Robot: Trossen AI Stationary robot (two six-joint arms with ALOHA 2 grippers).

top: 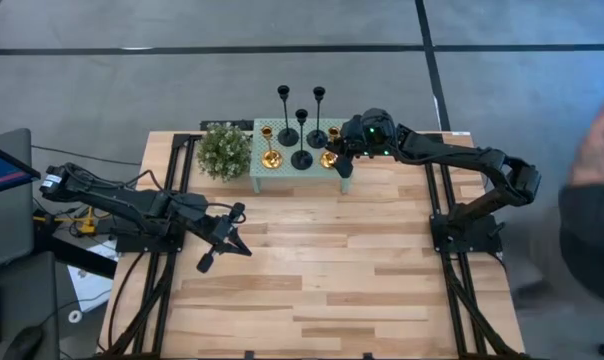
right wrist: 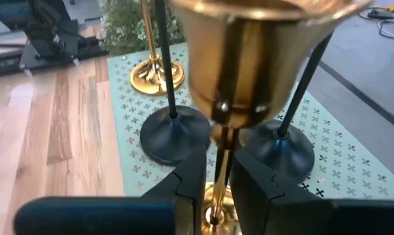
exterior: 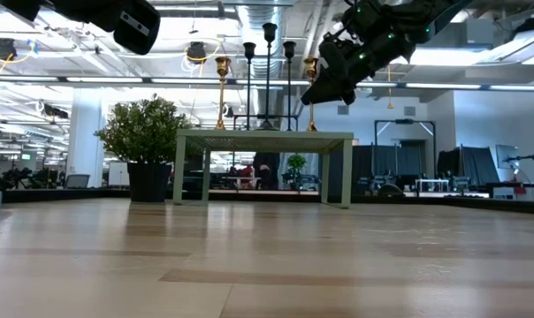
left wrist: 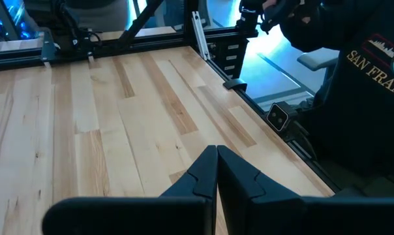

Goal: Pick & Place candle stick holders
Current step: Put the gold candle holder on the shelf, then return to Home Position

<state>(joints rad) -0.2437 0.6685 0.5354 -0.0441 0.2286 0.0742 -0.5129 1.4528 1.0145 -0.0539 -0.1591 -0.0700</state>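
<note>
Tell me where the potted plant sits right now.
In the high view the potted plant stands on the wooden table, far side, just left of the small green stand holding the candle holders.

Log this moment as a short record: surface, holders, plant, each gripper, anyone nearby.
surface: small green table at the far edge of the wooden table
holders: three black holders and two gold holders, all upright on the small green table
plant: potted plant standing beside the small green table
right gripper: fingers on either side of one gold holder's stem, slightly apart
left gripper: shut, empty, above the bare wood
nearby: person in dark sweatshirt beside the table
</note>
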